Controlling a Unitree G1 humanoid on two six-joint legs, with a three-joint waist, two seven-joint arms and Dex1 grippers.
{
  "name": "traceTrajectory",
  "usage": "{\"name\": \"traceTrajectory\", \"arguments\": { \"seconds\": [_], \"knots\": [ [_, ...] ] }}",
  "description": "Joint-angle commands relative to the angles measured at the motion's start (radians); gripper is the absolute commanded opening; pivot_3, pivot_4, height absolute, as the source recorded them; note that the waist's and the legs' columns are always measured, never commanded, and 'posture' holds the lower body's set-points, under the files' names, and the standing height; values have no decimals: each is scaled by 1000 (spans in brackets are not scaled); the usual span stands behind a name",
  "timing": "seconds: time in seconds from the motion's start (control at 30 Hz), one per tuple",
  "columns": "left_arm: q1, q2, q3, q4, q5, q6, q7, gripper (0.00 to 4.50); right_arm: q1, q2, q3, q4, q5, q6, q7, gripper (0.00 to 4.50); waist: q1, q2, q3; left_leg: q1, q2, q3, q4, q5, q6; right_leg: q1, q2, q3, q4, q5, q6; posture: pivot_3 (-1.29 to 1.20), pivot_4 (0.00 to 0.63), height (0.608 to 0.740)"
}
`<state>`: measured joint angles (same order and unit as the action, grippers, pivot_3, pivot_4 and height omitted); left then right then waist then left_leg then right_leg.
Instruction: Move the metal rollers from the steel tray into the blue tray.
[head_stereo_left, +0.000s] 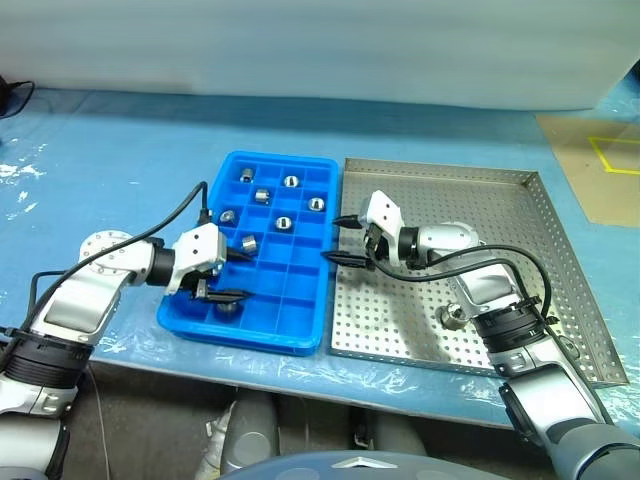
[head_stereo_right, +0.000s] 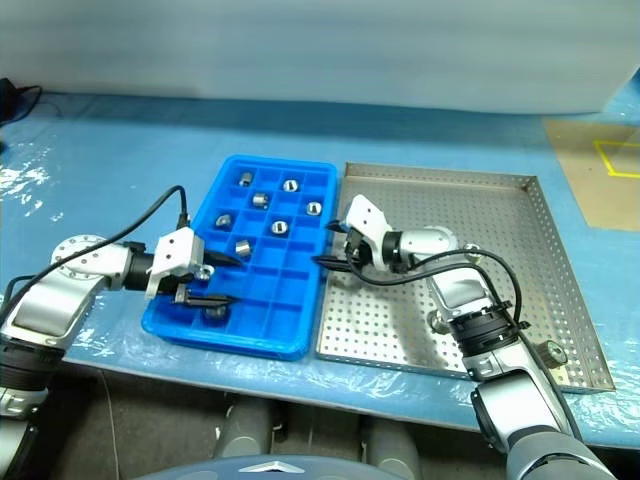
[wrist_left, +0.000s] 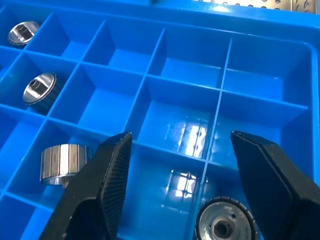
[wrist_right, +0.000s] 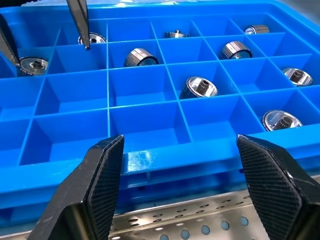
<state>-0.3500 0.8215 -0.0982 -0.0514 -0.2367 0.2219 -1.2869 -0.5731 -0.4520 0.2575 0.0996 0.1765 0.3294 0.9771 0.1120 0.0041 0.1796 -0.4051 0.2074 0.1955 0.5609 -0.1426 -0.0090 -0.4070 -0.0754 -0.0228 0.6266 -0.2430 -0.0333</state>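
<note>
Overall, blue-covered table (head_stereo_left: 120, 160), blue tray (head_stereo_left: 300, 340) beside steel tray (head_stereo_left: 500, 200), both hands spread, empty.

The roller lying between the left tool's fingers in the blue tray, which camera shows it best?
The left wrist view: the roller sits close up between the open left tool, its central hole visible. Both eye views show it as a small dark shape in the blue tray under the tool. The right wrist view shows it far off in an edge compartment.

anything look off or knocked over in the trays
Mostly tidy. Several rollers in the blue tray lie on their sides while the others sit upright or tilted. Some rollers remain on the steel tray.
</note>
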Motion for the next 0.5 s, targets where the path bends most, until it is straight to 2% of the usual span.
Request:
{"name": "traceTrajectory", "arguments": {
  "seconds": [0.03, 0.23, 0.37, 0.5],
  "knots": [
    [-34, 0, 17, -19, -28, -7, -8, 3310, 4, -6, -19, -49, 5, -2, -3, 3682, -1, 0, 0, 0, 0, 0, 0, 0, 0, 0, 0, 0, 0, 0, 0, 37, 150, 740],
    [-80, -65, 51, -115, -174, 129, 30, 3310, 7, -35, -68, -70, 26, 28, -18, 3682, -4, 0, 0, 0, 0, 0, 1, 0, 0, 0, 0, 0, 0, 0, 0, 10, 150, 740],
    [-148, -175, -9, -69, -150, 103, 75, 3310, 63, -98, -106, -138, 37, 69, -17, 3682, -3, 0, 0, 0, 0, 2, 1, 0, 0, 1, 0, 0, 0, 0, 0, -62, 150, 740],
    [-204, -241, -61, 5, -114, 64, 64, 3310, 115, -142, -154, -197, 50, 111, -40, 3682, -22, 0, 0, 0, 0, 4, 2, 0, 0, 2, 0, 0, 0, 0, 0, -144, 150, 740]
  ]
}}
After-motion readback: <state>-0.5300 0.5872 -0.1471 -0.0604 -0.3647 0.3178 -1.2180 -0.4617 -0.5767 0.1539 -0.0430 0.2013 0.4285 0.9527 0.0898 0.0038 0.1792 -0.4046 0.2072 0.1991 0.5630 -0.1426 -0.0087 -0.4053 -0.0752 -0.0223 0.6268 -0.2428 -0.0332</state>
